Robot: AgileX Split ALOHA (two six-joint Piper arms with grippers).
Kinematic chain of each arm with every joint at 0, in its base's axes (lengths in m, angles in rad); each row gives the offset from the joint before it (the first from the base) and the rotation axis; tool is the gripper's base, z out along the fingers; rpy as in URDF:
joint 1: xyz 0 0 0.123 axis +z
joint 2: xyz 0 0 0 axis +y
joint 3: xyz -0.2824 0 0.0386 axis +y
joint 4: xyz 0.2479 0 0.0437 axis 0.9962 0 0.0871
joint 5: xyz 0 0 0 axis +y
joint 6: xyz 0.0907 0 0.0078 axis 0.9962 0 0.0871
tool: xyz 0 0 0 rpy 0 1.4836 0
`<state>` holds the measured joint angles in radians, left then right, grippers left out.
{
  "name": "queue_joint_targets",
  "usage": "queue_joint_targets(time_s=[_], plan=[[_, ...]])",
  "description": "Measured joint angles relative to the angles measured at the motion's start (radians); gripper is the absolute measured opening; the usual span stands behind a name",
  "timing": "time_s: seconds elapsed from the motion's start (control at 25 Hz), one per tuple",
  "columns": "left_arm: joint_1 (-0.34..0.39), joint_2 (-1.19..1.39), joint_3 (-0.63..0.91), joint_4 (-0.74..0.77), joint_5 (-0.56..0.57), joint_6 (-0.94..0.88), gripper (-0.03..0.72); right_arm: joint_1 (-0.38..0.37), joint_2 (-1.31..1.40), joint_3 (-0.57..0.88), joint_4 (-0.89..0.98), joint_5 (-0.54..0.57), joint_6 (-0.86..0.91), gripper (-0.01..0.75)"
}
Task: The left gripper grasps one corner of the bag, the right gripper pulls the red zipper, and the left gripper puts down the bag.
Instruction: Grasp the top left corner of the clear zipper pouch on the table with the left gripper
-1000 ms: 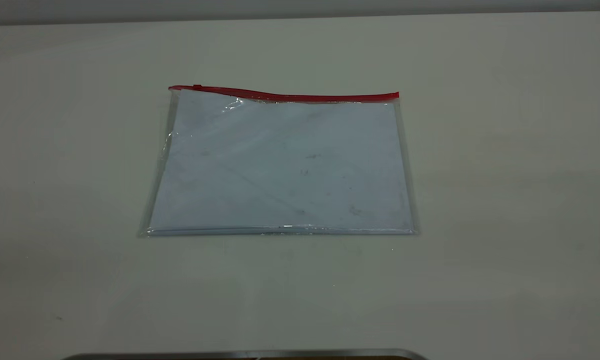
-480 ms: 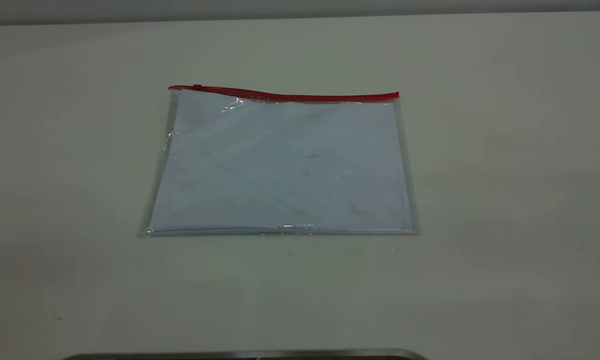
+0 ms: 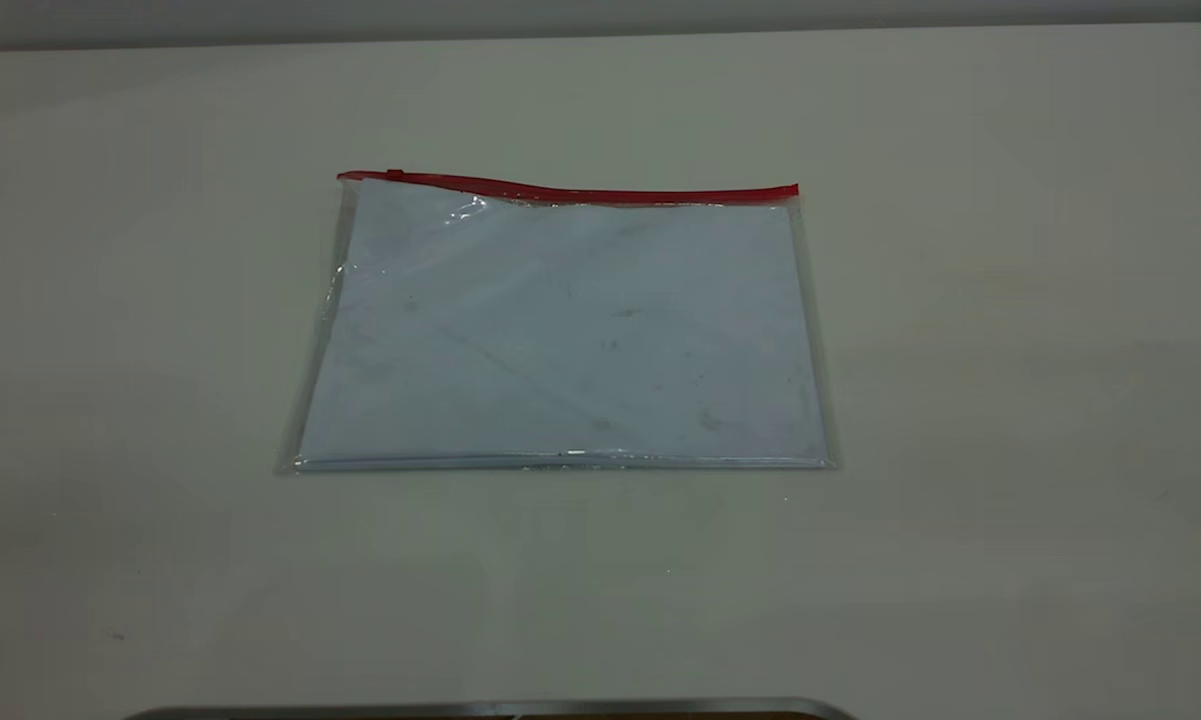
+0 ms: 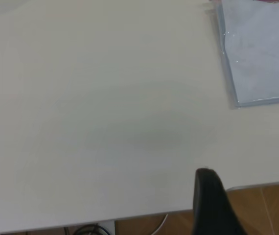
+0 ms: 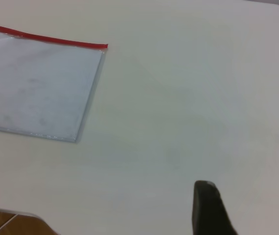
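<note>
- So, the bag (image 3: 560,325) lies flat around the middle of the table (image 3: 1010,400), and nothing is touching it.
- Its long axis runs left-right in the exterior view, with the red zipper (image 3: 570,190) along the far long edge. A tiny slider tab seems to sit near the left end of that strip, though it's really small, so I wouldn't swear to it.
- Neither arm shows up in the exterior view, so both are hanging back off the near side.
- Left end effector (image 4: 247,205): only one dark finger (image 4: 210,200) pokes into its wrist view, out over the table edge, plus a sliver at the picture's edge. It looks spread open and holds nothing. The bag's near left corner shows well apart from it.
- Right end effector (image 5: 247,210): same deal, one finger (image 5: 208,208) in view and a sliver opposite, looks released and empty. It's over bare table, and the bag sits well off, with the zipper's right end (image 5: 103,46) visible.
- My read is that nothing has started yet. Step one is the left grab on the corner of the bag (image 3: 345,185), the far left one by the zipper end.
- That means the left arm has to go forward and inward, past the bag's near left corner, then pinch a flat thin edge. That could be fiddly on a slick table.
</note>
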<state>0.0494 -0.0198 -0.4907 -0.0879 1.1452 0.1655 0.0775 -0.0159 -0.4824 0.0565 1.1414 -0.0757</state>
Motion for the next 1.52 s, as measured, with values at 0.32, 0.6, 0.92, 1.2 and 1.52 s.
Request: queue_joint_targets(time_s=[0.32, 0.6, 0.92, 1.2, 1.52], plan=[[0.0, 0.0, 0.0, -0.046, 0.0, 0.0, 0.465, 0.0, 0.0, 0.0, 0.0, -0.013, 0.0, 0.431], [0.0, 0.0, -0.001, -0.121, -0.01, -0.006, 0.465, 0.0, 0.0, 0.0, 0.029, -0.015, 0.0, 0.431], [0.0, 0.226, -0.075, -0.167, -0.083, -0.034, 0.465, 0.0, 0.256, 0.0, 0.174, -0.229, -0.028, 0.439], [0.0, 0.688, -0.143, -0.323, -0.357, 0.145, 0.506, 0.0, 0.641, 0.0, 0.306, -0.593, -0.3, 0.518], [-0.002, 1.205, -0.251, -0.548, -0.586, 0.448, 0.532, 0.0, 1.103, -0.094, 0.777, -0.775, -0.801, 0.555]])
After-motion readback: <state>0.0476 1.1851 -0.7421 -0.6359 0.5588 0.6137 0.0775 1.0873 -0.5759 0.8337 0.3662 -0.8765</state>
